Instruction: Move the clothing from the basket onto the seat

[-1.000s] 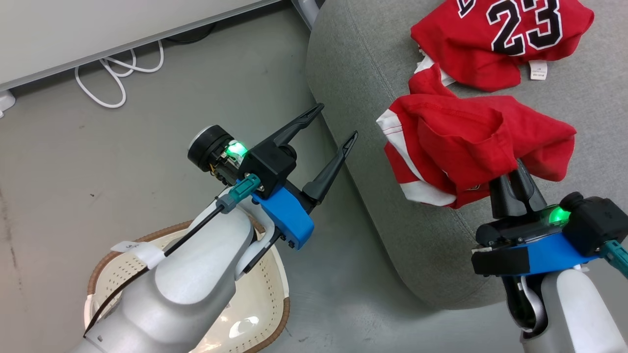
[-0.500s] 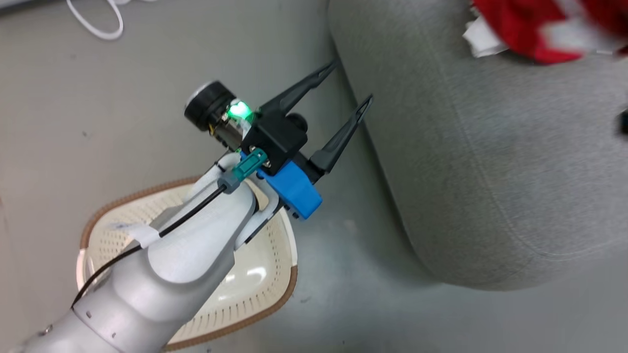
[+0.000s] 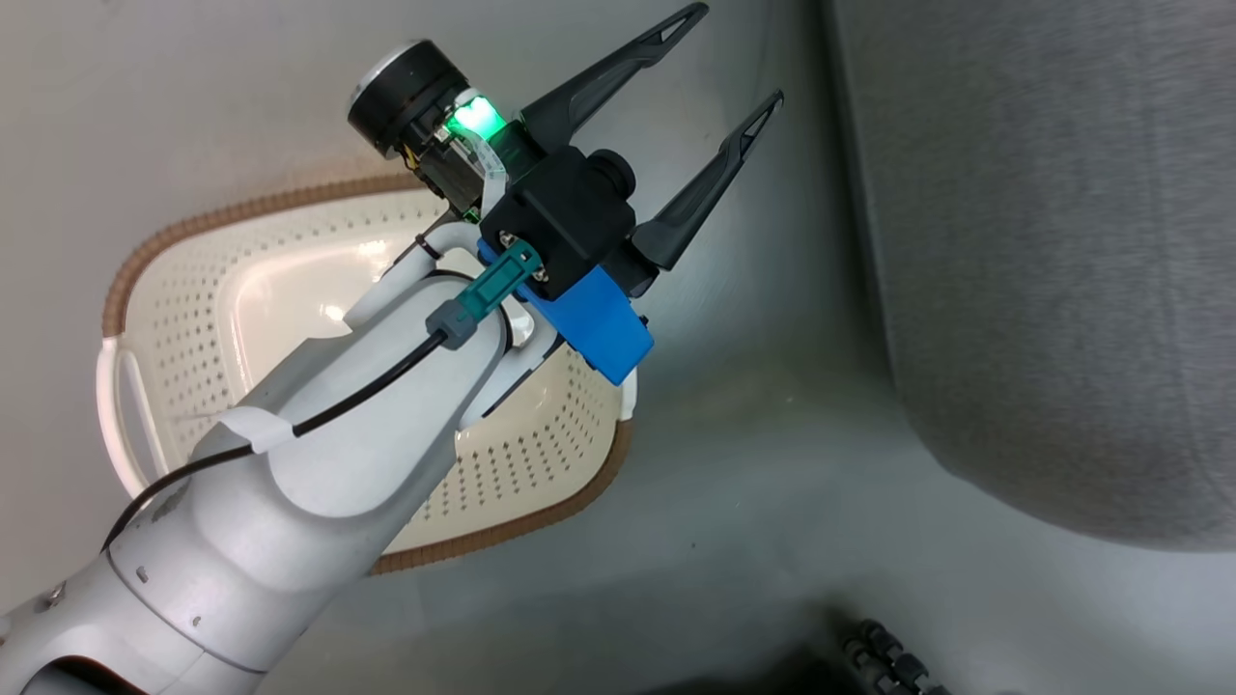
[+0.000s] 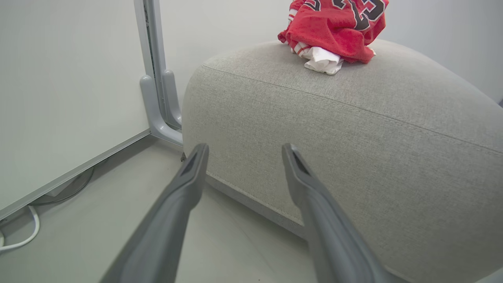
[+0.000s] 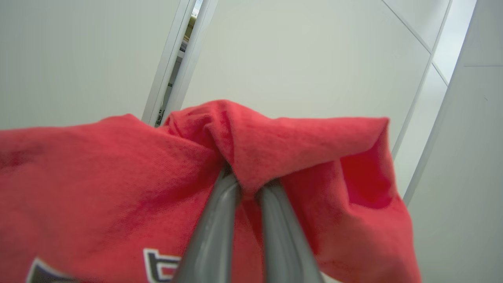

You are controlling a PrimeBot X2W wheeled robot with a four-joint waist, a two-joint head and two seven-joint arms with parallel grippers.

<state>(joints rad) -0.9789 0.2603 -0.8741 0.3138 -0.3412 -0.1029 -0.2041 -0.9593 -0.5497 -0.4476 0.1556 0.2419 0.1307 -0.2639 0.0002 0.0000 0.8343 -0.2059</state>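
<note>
Cloth from the held garment (image 5: 118,177) hung pinched in the right claw (image 5: 248,182), whose two fingers were clenched close together on a fold of it. The fabric was draped over the fingertips and fell away on both sides. The greater bulk, bearing part of the printed lettering, lay to the left in the wrist view. Bunched so, it had no clear long axis; if any, it ran crosswise to the fingers. Behind it stood pale wall panels (image 5: 314,59), and whether the seat (image 3: 1043,241) lay beneath that claw could not be told. The release would, in my judgement, turn on exactly that.

The left claw (image 3: 739,53) was spread wide and carried nothing. Its wrist hung above the basket (image 3: 241,208), and its fingers reached out over the floor (image 3: 772,434) toward the seat's side, near it but apart. What showed of the basket's inside was bare, though the forearm hid part. The second garment (image 4: 334,31) lay heaped on top of the seat, well beyond the left claw, its black number on the upper side. The right arm looked the one to finish the job.
</note>
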